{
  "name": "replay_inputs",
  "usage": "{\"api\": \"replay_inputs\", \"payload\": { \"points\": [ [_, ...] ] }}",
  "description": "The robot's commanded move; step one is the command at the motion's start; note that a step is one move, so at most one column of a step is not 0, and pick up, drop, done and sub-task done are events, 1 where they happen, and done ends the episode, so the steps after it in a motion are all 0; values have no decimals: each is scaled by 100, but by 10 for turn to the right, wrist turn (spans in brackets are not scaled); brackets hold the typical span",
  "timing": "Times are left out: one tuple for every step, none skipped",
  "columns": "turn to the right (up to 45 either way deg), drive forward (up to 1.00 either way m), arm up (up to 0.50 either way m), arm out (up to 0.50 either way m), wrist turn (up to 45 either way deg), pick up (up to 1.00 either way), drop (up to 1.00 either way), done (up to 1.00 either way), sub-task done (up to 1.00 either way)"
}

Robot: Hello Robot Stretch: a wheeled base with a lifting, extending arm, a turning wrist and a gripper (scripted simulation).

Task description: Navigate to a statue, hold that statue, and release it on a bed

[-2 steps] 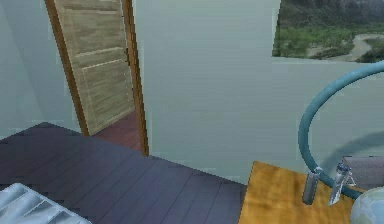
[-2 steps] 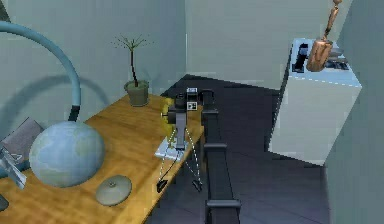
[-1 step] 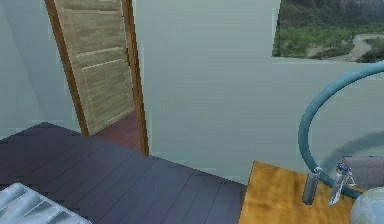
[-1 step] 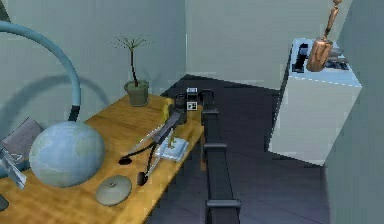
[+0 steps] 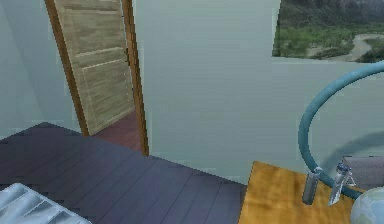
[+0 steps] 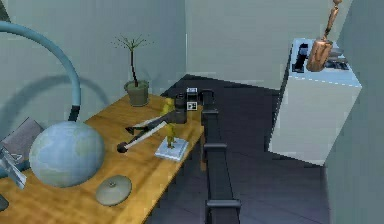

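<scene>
Holding a thin plant (image 6: 131, 46), the pot (image 6: 137, 93) stands near the statue (image 6: 169, 128) and hand (image 6: 178, 103), whose hold I cannot tell.

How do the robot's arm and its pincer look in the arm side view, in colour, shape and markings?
The arm is a dark square bar, jointed in sections. At its far end are two small white squares with black marks. The pincer beside them has a dark body and thin fingers.
</scene>
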Motion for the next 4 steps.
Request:
{"api": "replay_inputs", "payload": {
  "points": [
    [0,0,0,0,450,0,0,0,0],
    [0,0,0,0,360,0,0,0,0],
    [0,0,-30,0,0,0,0,0,0],
    [0,0,0,0,0,100,0,0,0]
  ]
}}
